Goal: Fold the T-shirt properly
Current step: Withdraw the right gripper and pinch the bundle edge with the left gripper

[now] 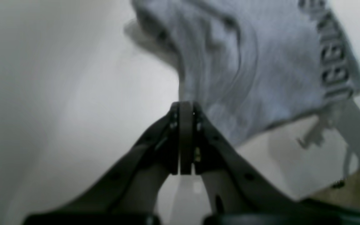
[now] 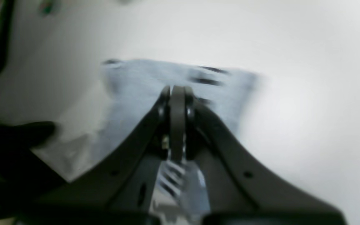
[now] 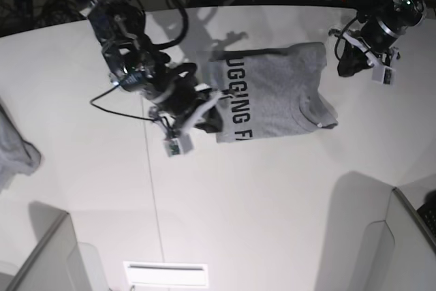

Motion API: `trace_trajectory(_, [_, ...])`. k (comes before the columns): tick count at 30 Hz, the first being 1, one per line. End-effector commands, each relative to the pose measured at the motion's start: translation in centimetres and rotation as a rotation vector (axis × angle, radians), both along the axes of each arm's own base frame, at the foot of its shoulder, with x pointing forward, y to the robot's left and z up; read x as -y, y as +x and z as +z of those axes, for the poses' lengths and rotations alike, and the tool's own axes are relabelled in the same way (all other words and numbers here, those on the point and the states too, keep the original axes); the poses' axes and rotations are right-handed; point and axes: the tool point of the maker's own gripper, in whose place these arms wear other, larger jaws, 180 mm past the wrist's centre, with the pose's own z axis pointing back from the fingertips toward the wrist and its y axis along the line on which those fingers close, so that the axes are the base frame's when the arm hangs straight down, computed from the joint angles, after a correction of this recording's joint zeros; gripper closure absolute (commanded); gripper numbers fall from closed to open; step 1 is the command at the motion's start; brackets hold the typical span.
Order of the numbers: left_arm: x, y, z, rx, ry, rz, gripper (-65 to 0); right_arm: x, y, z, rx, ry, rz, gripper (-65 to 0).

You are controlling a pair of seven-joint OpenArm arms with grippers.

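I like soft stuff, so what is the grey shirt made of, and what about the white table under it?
The T-shirt looks like soft knitted cotton, matte heather grey: it wrinkles and drapes, and its black letters bend with the folds. The table looks like a hard, smooth white board, perhaps laminate or painted wood, since it stays flat and shows soft glare. Neither can be told for sure by looks.

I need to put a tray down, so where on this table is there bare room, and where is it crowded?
Free: the broad white stretch of table in front of the T-shirt, and the part between the shirt's left side and the grey cloth at the table's edge. Crowded: the shirt's lettered edge, where the right claw sits shut, and the far corner by the left claw.
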Motion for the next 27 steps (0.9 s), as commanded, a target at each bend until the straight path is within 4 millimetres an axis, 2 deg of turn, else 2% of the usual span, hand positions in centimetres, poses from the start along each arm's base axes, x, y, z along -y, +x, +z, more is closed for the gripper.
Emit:
trace_trajectory(1, [0.3, 0.9, 1.1, 0.052, -0.008, -0.009, -3.5, 0.7, 0.3, 1.0, 0.038, 0.017, -0.015, 0.0])
trace_trajectory(4, [0.9, 2.1, 1.3, 0.082, -0.04, 0.001, -31.8, 3.9, -1.0, -1.2, -0.025, -0.019, -0.085, 0.0])
trace_trajectory(6, [1.3, 2.8, 1.1, 0.094, -0.075, 0.023, -48.2, 5.7, -1.7, -2.4, -0.06, -0.035, -0.134, 0.0])
trace_trajectory(9, [1.6, 3.9, 0.1, 0.091, -0.13, 0.058, -62.2, 8.1, -2.7, -3.6, -0.081, -0.067, -0.169, 0.0])
trace_trajectory(10, [1.7, 4.2, -0.7, 0.074, -0.154, 0.07, -64.5, 8.8, -2.9, -3.7, -0.07, -0.076, -0.169, 0.0])
trace_trajectory(14, [1.6, 5.1, -4.2, -0.04, -0.224, 0.097, -64.7, 10.7, -4.0, -4.1, -0.024, -0.088, -0.172, 0.0])
trace_trajectory(18, [1.8, 6.3, -5.6, -0.069, -0.279, 0.118, -64.8, 12.9, -4.4, -4.3, -0.019, -0.106, -0.214, 0.0])
trace_trajectory(20, [2.7, 6.7, -6.1, -0.088, -0.289, 0.093, -64.7, 13.3, -4.3, -4.3, -0.018, -0.111, -0.224, 0.0])
trace_trajectory(24, [6.2, 6.5, -6.9, -0.126, -0.303, -0.009, -64.7, 13.5, -4.2, -4.2, -0.016, -0.112, -0.228, 0.0])
trace_trajectory(27, [7.2, 6.2, -7.3, -0.143, -0.308, -0.034, -64.7, 13.2, -4.2, -4.2, -0.014, -0.109, -0.221, 0.0])
